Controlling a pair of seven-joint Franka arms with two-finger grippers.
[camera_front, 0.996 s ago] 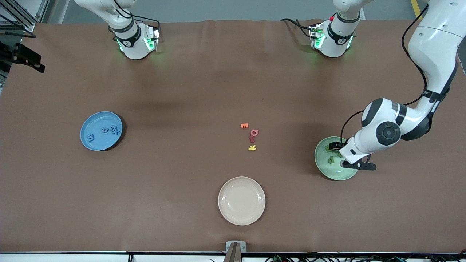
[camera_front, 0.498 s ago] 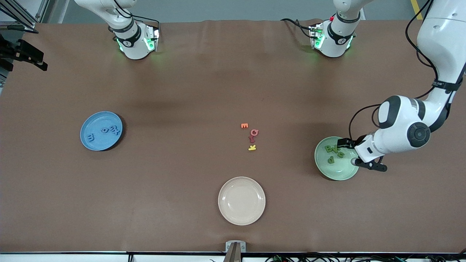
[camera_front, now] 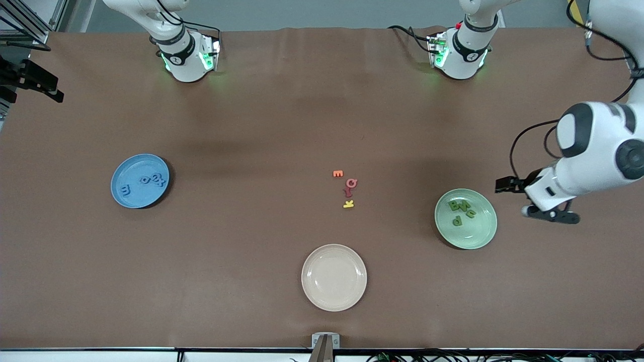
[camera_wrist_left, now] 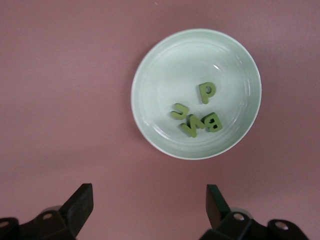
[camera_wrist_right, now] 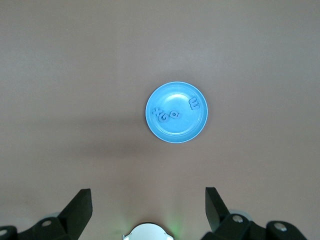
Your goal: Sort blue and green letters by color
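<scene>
Green letters (camera_front: 461, 210) all four lay in green plate (camera_front: 483, 240); blue letters (camera_front: 147, 181) lay in blue plate (camera_front: 121, 168); sorting looked complete

Left gripper (camera_front: 523, 200) beside green plate, jaws wide, empty

Right gripper (camera_wrist_right: 146, 210) high over table, jaws wide, empty, waiting

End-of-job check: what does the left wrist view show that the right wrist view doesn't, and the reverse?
Only the left wrist view: the green plate holding four green letters, with the left gripper open. Only the right wrist view: the blue plate holding the blue letters, with the right gripper open. Both share the brown table and nothing held between the fingers.
</scene>
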